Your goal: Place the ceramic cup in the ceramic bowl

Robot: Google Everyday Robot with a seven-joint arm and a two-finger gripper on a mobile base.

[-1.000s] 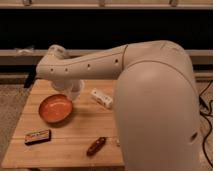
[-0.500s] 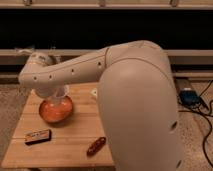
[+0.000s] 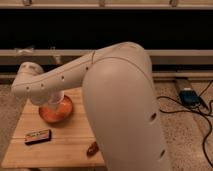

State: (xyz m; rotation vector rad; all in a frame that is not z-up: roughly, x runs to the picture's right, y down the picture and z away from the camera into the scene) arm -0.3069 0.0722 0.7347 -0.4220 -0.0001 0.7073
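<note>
Orange, the bowl (image 3: pixel 59 115) sits at the back left of your wooden desk (image 3: pixel 65 150). Your pincer (image 3: pixel 52 100) hangs just over the bowl, under the arm. You cannot tell its grip, nor pick out the cup there.

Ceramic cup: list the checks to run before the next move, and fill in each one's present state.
1. Ceramic bowl upright on the table: ok.
2. End effector over the bowl, under the arm: ok.
3. Ceramic cup at the end effector, above the bowl: ok, though only a pale shape shows.
4. Cup resting in the bowl: cannot tell, the arm hides it.
5. Dark bar and brown item apart from the bowl: ok.
</note>
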